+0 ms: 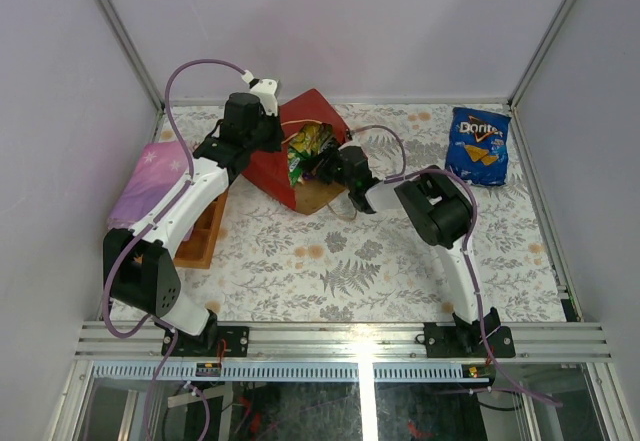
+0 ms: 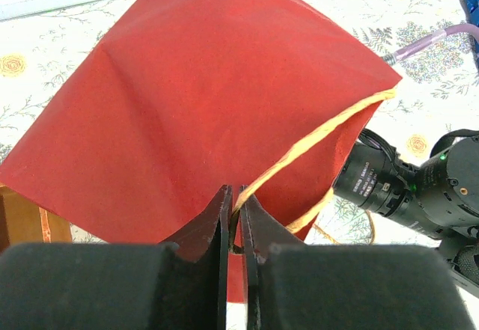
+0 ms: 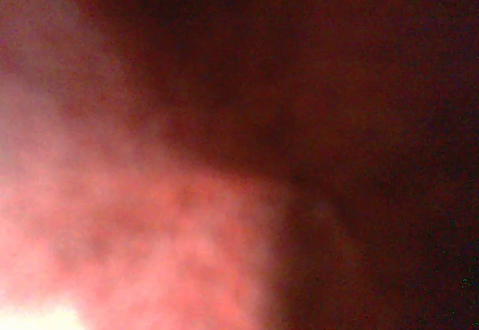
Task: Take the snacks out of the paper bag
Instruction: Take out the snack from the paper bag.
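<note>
The red paper bag (image 1: 272, 164) lies tilted at the back centre, its mouth facing right. My left gripper (image 2: 233, 195) is shut on the tan handle (image 2: 322, 132) at the bag's mouth and holds it up; the bag's red outside (image 2: 209, 98) fills the left wrist view. A green-yellow snack packet (image 1: 307, 145) shows in the mouth. My right gripper (image 1: 322, 164) reaches into the mouth with its fingers hidden; the right wrist view is only a red blur. The blue Doritos bag (image 1: 478, 146) lies on the table at the back right.
A folded pink-purple cloth (image 1: 150, 179) lies at the left, over an orange-brown wooden tray (image 1: 200, 236). The right arm's wrist (image 2: 419, 188) is close to the bag's mouth. Enclosure walls stand behind and at both sides.
</note>
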